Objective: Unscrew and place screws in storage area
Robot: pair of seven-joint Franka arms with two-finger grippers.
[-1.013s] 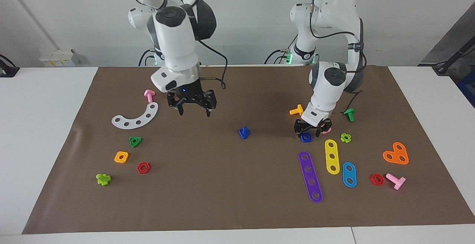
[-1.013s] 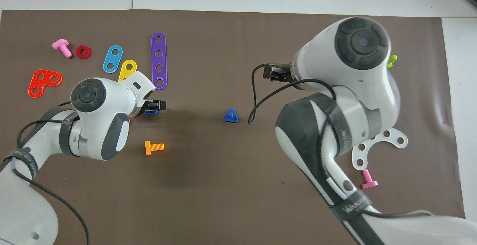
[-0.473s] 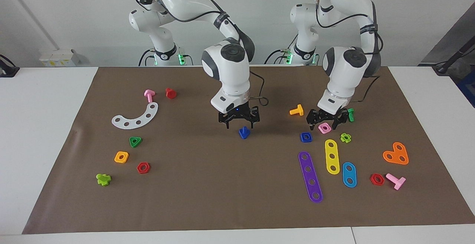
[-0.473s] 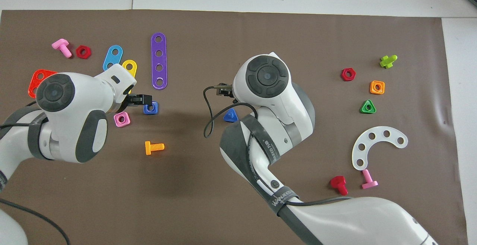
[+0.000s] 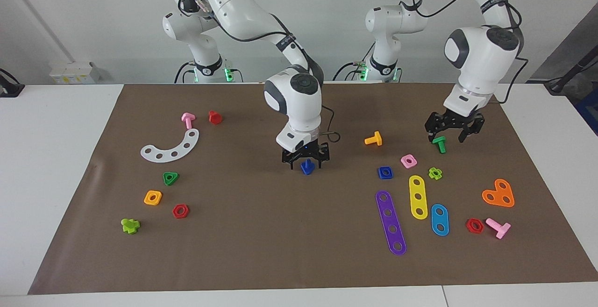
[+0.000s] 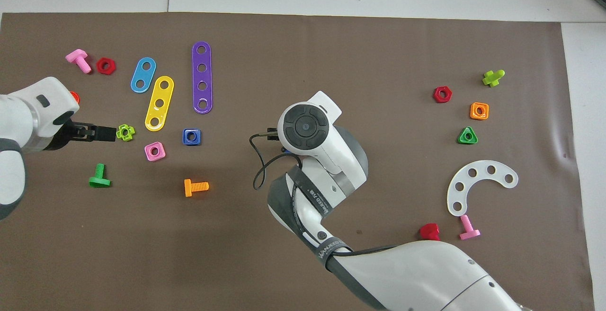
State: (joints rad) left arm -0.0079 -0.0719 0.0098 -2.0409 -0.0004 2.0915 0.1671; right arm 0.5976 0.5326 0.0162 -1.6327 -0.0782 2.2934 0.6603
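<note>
the small royal-blue plastic bolt with a triangular head (image 5: 307, 167) stands on the plain brown paper mat (image 5: 261, 251) near the middle of the table, directly under the right gripper (image 5: 305, 161), whose fingers reach down on either side of it with the tips at the level of the bolt; the jaws stand apart around it, and whether they already touch it cannot be told. in the overhead view the right arm's wrist hides nearly all of the bolt, only a sliver of blue showing at its edge (image 6: 286, 150). the bolt rests on its triangular head with the short shaft pointing straight up, so its long axis is upright. the matching blue square plastic nut with a round hole (image 5: 385, 172) lies flat on the mat toward the left arm's end, just beside a pink square nut (image 5: 409, 160) and close to the end of a long purple four-hole strip (image 5: 391, 222). the left gripper (image 5: 453, 132) hangs with its fingers spread wide and empty, high above a small lime-green nut. compared with half a second ago, the right gripper has sunk from just above the bolt to around it, and the left gripper has lifted away from the pink nut and moved toward the mat's edge at its own end.
</note>
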